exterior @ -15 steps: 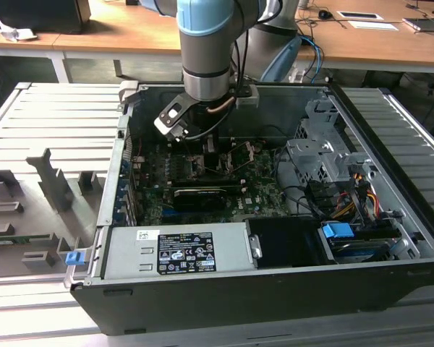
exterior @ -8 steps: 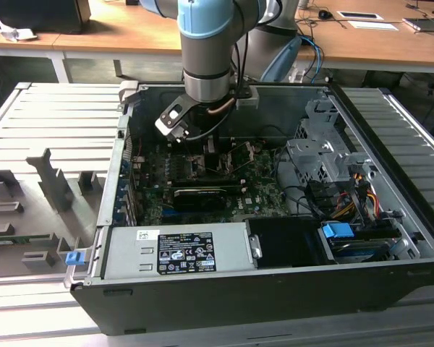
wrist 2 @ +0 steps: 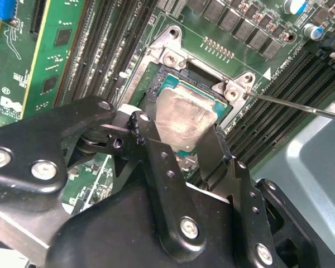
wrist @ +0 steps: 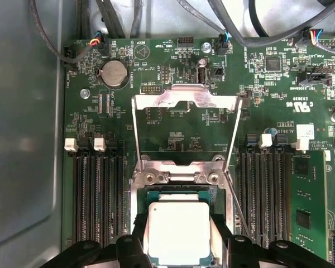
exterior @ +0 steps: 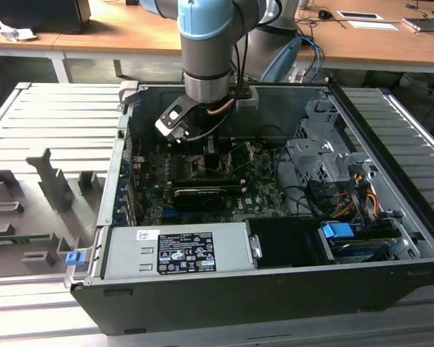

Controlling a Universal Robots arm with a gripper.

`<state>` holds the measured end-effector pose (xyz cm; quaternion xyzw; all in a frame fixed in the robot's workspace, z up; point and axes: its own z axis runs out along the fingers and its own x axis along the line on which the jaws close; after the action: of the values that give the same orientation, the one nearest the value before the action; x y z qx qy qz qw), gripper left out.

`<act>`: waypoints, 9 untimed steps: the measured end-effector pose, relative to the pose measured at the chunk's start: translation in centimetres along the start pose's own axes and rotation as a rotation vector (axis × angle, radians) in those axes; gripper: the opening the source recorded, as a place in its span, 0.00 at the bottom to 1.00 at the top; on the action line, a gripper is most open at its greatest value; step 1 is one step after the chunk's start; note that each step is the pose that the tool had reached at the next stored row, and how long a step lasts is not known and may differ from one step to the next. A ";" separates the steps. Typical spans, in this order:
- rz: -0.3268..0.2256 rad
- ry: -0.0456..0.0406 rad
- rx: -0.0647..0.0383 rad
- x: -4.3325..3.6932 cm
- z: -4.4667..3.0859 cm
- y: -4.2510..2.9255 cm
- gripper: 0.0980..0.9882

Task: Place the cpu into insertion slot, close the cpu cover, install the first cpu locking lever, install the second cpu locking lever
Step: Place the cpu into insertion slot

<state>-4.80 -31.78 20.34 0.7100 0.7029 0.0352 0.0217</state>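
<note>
The biggest thing here is the open black case [exterior: 224, 303], lying on its side on a grey slatted table [exterior: 50, 123]. The arm [exterior: 206, 50] comes straight down into it, over the green board [exterior: 260, 189]. In the exterior view the arm's end sits toward the far side of the board, with cables bunched at the exterior view's right. In both wrist views the black gripper [wrist 2: 181, 129] hangs right over the slot [wrist: 173, 174]. Its fingers [wrist 2: 156, 159] are drawn in on two opposite edges of the cpu [wrist: 177, 229] — clamped on it, as far as I can see. The chip lies flat and square to the slot, inside its metal rim, with a strip of green edge showing round the silver top. I cannot tell whether it is fully seated or a shade above. The cover [wrist: 173, 99] stands raised off the slot on the side away from the gripper, and the board shows through its window. A thin lever [wrist 2: 301, 107] juts from the slot's corner out over the long black memory slots [wrist: 97, 201], clear of the cover. A coin battery [wrist: 114, 73] sits on the board near the raised cover's top edge.
</note>
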 end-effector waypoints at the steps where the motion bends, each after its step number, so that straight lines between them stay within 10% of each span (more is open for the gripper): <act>1: 0.000 -0.0002 0.000 -0.01 -0.01 0.02 0.48; 9: -0.001 -0.0003 0.002 -0.12 0.19 0.16 0.48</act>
<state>-4.63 -31.90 20.16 0.7098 0.7032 0.0342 0.0210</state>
